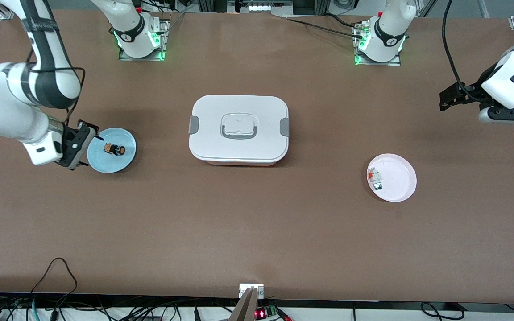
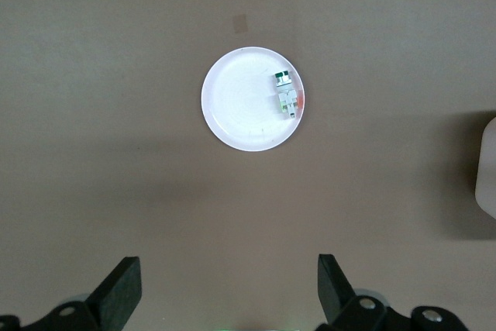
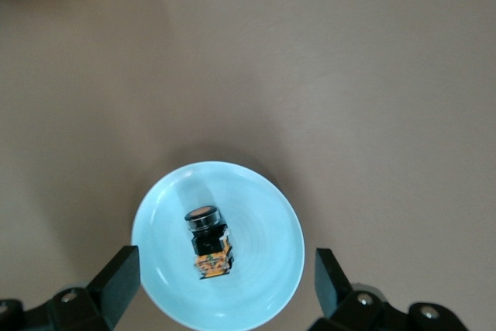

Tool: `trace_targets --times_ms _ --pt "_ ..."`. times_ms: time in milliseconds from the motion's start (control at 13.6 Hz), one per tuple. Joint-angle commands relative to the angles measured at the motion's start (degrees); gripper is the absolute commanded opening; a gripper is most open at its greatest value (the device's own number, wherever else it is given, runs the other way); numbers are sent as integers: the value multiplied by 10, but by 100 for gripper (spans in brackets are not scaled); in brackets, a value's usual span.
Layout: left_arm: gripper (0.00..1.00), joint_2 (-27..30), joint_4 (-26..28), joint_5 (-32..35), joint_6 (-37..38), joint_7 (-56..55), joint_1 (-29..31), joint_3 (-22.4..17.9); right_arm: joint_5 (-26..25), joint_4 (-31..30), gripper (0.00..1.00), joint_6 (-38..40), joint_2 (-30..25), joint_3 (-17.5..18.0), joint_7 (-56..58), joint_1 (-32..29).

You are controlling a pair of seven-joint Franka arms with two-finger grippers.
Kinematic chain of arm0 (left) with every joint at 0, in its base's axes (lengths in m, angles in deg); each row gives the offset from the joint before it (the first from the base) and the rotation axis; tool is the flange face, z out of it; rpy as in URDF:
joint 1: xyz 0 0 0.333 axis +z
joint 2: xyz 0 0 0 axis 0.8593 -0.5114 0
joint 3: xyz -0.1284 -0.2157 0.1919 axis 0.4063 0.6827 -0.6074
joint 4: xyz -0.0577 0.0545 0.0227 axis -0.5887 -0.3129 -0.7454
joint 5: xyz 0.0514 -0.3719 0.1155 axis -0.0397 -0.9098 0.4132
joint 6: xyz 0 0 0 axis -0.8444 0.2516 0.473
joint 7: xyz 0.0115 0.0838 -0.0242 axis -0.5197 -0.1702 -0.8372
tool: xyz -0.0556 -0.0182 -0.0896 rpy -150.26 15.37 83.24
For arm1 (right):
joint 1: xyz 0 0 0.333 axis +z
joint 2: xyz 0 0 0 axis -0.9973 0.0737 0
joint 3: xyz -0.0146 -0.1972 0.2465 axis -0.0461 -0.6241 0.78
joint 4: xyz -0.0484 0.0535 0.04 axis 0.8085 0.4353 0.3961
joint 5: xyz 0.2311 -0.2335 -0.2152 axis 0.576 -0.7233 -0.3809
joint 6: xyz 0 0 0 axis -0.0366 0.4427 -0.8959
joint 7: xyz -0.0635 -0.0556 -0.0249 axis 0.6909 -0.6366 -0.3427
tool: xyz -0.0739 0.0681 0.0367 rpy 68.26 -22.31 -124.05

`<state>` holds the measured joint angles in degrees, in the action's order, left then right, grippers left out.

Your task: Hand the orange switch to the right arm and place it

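The table (image 1: 257, 232) looked matt brown and smooth. The white box (image 1: 239, 129) seemed hard plastic with a soft sheen, its 2 side clips (image 1: 193, 125) a duller grey. The blue plate (image 1: 98, 161) was glossy; the pink plate (image 1: 402, 178) looked smooth with a faint sheen. The orange switch (image 1: 115, 149) appeared to be moulded plastic. Both arms' white shells shone, their black grippers stayed matt.
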<state>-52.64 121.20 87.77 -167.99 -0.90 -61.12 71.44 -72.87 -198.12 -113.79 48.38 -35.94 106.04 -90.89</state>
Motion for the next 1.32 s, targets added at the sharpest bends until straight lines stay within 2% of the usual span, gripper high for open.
trace_targets --times_ms 0,294,441,588,735,1103,1250 --pt "100 -16 -23 -1 13 -10 -1 0 -3 29 100 68 -37 0 -125 1" --pt "100 -26 -23 -3 5 -10 -3 1 -9 46 100 123 -102 0 -317 30" --pt "100 -32 -23 -2 4 -10 -7 1 -10 67 100 166 -124 0 -374 50" --pt "100 -35 -23 -2 4 -10 -8 1 -40 122 100 226 -125 0 -417 59" --pt "100 -35 -24 -2 4 -10 -8 2 -47 165 100 267 -123 -1 -494 60" --pt "100 -35 -25 -1 4 -10 -8 2 -53 214 100 313 -128 -2 -670 57" --pt "100 -35 -24 0 4 -10 -8 2 -55 216 100 314 -130 -2 -731 59"
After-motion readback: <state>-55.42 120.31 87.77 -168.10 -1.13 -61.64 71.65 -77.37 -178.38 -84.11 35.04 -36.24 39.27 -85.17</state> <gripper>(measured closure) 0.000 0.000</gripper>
